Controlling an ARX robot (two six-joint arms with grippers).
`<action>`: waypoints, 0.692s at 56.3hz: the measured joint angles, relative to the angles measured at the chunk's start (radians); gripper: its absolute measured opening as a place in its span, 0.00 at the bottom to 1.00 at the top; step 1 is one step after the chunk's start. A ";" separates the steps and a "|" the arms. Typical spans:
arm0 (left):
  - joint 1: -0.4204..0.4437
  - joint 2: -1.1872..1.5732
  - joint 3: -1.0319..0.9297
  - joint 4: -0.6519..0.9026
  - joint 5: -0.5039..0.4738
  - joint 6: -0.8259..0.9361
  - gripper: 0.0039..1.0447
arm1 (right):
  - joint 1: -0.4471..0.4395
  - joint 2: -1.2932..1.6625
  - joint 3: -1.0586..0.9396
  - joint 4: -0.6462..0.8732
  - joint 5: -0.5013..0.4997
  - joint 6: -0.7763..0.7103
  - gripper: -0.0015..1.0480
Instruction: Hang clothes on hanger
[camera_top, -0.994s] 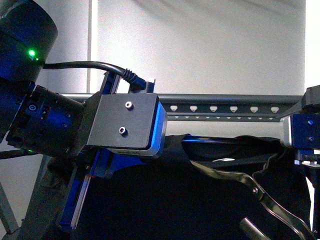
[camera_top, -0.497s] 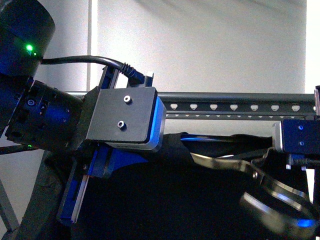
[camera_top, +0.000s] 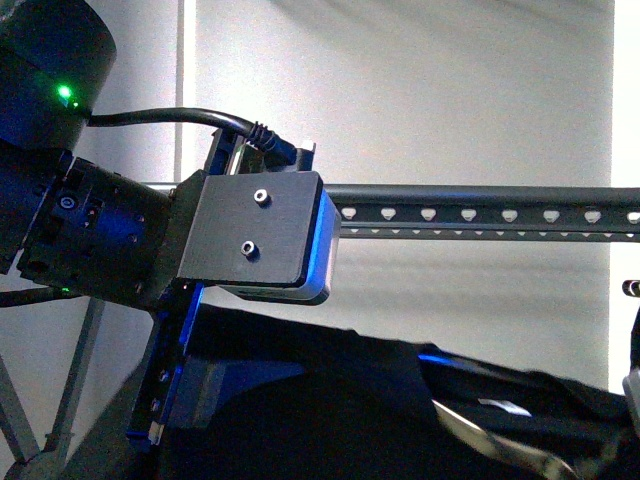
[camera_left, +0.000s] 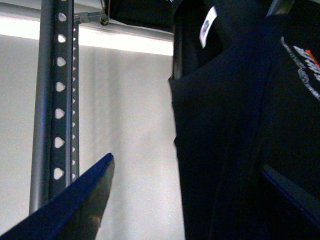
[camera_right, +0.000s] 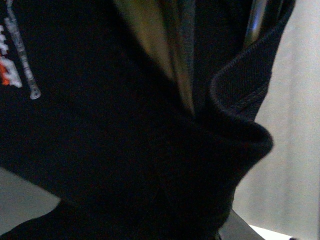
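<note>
**Front view.** The long horizontal dark grey metal rack rail (camera_top: 480, 215), with its row of pale shield-shaped holes, runs right from the left arm (camera_top: 120, 240). The black short-sleeved T-shirt (camera_top: 330, 420) and its shiny silver metal coat hanger (camera_top: 480, 435) sit below the rail, clear of it.

**Left wrist view.** The T-shirt hangs beside the rail, not touching it. Both fingers of the left gripper (camera_left: 95, 182) show, wide apart, so it is open.

**Right wrist view.** Black fabric with white lettering (camera_right: 20, 65) fills the frame. It hides the right gripper, so its state cannot be told.
</note>
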 joint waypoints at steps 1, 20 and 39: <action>0.000 0.000 0.000 0.000 0.000 0.000 0.85 | -0.010 0.000 -0.006 -0.022 0.002 -0.001 0.05; 0.026 0.000 0.015 0.094 0.030 -0.679 0.94 | -0.144 -0.046 -0.021 -0.320 -0.065 0.287 0.04; 0.220 0.021 0.177 0.212 -0.374 -2.117 0.94 | -0.184 -0.238 -0.086 -0.533 -0.224 0.773 0.04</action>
